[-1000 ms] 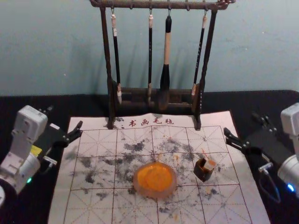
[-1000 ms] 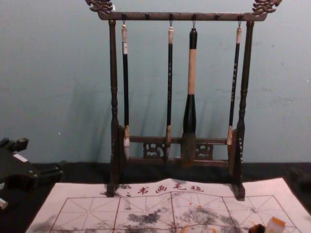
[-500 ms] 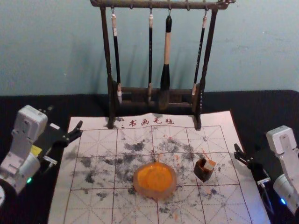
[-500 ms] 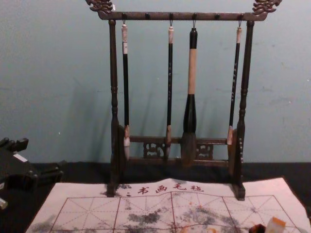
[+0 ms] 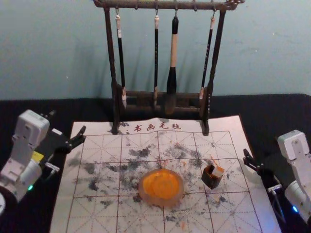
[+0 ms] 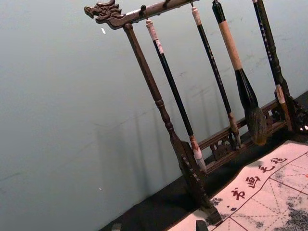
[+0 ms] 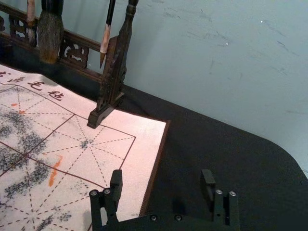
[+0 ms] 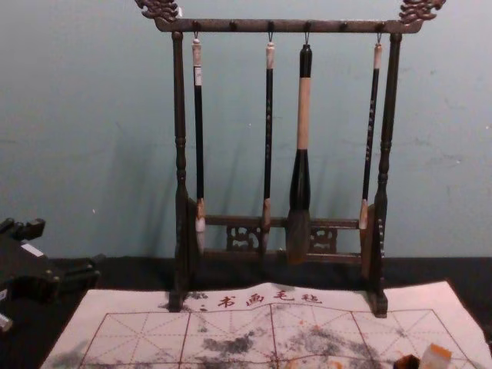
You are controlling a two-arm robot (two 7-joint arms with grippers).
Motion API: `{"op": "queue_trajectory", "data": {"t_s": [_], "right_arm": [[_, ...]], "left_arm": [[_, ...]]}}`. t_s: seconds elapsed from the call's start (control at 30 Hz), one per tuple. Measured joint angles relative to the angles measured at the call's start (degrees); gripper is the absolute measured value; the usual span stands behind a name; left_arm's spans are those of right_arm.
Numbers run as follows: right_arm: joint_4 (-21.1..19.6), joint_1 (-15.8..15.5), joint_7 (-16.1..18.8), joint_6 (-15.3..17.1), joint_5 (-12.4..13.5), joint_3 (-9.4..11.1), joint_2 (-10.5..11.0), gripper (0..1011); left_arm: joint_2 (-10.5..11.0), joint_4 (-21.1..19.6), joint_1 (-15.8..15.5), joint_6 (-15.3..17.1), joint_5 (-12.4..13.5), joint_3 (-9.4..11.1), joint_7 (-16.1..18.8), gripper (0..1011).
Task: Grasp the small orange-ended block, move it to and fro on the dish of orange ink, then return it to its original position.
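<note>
In the head view the small block leans tilted in a small dark open box, right of the dish of orange ink on the mat. The chest view catches the orange-topped block beside the dark box at the lower right. My right gripper is over the mat's right edge, right of the box and apart from it; in the right wrist view the right gripper stands open and empty. My left gripper is parked open at the mat's left edge; its tips show in the left wrist view.
A dark wooden rack with several hanging brushes stands at the mat's back edge. The white gridded mat, stained with ink, lies on a black table against a pale wall.
Compared with a second ago, my right gripper has shifted outward and down in the head view. The left gripper, block, box and dish look unmoved.
</note>
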Motion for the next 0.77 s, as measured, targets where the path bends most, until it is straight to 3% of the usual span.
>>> {"op": "queue_trajectory", "data": {"t_s": [0.77], "right_arm": [[-0.23, -0.08, 0.14, 0.00, 0.23, 0.00, 0.15, 1002]], "left_arm": [[0.00, 0.00, 0.00, 0.00, 0.00, 0.00, 0.00, 1001]]}}
